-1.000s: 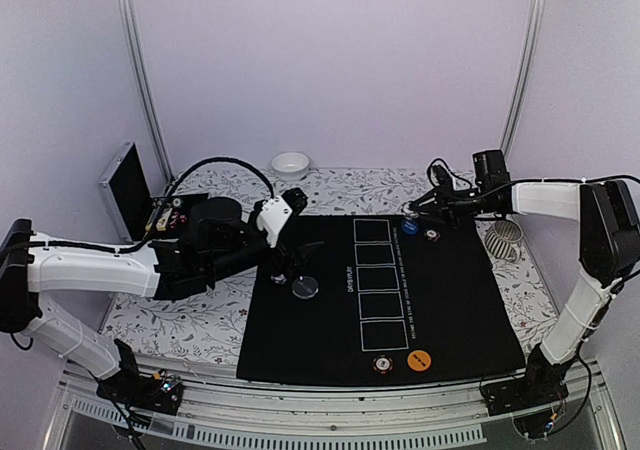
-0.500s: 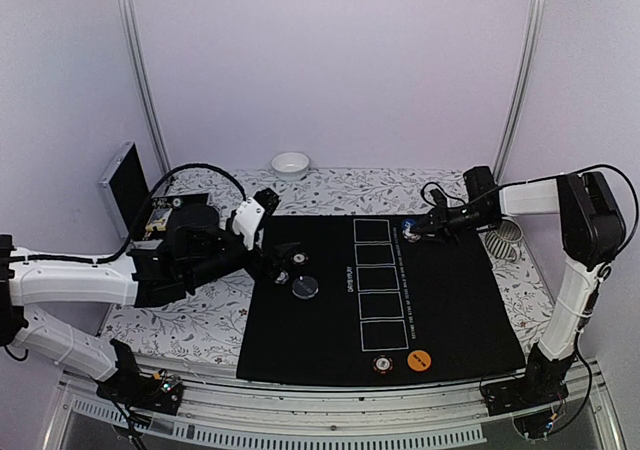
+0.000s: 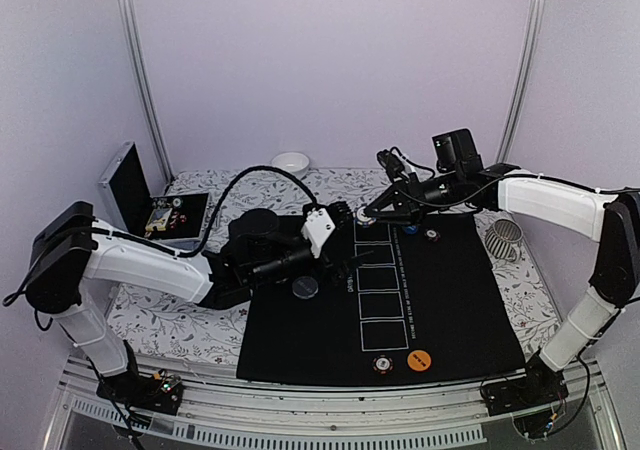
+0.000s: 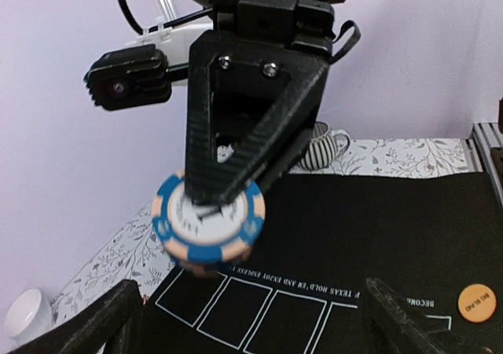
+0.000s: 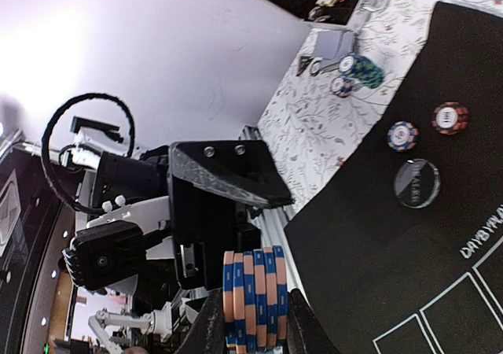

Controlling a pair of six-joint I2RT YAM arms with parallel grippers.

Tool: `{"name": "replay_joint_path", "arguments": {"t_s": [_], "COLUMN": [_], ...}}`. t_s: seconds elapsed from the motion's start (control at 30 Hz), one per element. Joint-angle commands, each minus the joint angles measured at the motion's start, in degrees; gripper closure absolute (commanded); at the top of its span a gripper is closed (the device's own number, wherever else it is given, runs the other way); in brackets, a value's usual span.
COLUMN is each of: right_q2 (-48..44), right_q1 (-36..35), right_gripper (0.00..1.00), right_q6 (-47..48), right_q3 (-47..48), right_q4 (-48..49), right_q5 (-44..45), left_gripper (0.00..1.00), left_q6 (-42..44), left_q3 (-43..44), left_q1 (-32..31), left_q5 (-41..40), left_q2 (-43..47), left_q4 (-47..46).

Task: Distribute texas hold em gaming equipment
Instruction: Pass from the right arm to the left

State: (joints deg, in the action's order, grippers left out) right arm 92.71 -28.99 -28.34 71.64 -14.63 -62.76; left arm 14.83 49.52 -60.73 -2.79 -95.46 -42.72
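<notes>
Moved left: right gripper (image 5: 253, 334), pinching one blue chip stack (image 5: 253, 291); one orange disc (image 3: 419, 361) stayed put.

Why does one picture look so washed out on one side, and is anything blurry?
Right wrist view: the wall glares white at the left, yet the blue chip stack between the fingers is sharp. Left wrist view: the same stack, near the lens, looks slightly soft; that arm's own fingers are dark blurs. Top view: even light, mat crisp.
</notes>
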Motion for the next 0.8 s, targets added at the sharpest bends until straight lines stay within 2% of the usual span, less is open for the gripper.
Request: {"name": "replay_joint_path", "arguments": {"t_s": [0.0, 0.07, 0.23, 0.37, 0.47, 0.6, 0.67, 0.77], "right_q2": [-1.30, -1.41, -2.19, -2.59, -2.49, -1.84, -1.74, -1.54], "right_q1": [-2.77, -3.24, -4.93, -5.11, -5.11, -5.11, -5.06, -5.11], "right_gripper": [0.98, 0.98, 0.98, 0.98, 0.98, 0.98, 0.98, 0.98], "right_q6": [-3.82, -4.28, -5.65, -6.48, -6.60, -6.64, -6.64, -6.72], "right_q3": [2.02, 2.04, 1.82, 1.50, 1.50, 1.79, 1.84, 1.77], "right_q4": [3.28, 3.44, 4.92, 5.56, 5.81, 5.78, 5.80, 5.76], "right_q5": [-3.08, -2.56, -2.03, -2.11, -2.17, -2.29, -2.05, -1.78], "left_gripper": [0.04, 0.09, 0.31, 0.33, 0.44, 0.52, 0.61, 0.82], "left_q6": [2.94, 3.31, 3.92, 4.07, 4.53, 4.61, 4.75, 5.03], "left_q3": [2.52, 2.58, 3.72, 2.85, 2.40, 2.10, 1.99, 2.23], "left_q1": [-0.90, -0.96, -0.97, -1.02, -1.00, -1.05, -1.01, -0.98], "left_q5": [1.07, 0.30, -0.74, -1.80, -2.87, -2.66, -2.29, -2.30], "left_q2": [-0.51, -0.52, -1.35, -1.19, -0.73, -0.11, -0.08, -0.29], "left_q4": [-6.44, -7.19, -5.30, -4.98, -5.00, -5.02, -5.22, -5.23]}}
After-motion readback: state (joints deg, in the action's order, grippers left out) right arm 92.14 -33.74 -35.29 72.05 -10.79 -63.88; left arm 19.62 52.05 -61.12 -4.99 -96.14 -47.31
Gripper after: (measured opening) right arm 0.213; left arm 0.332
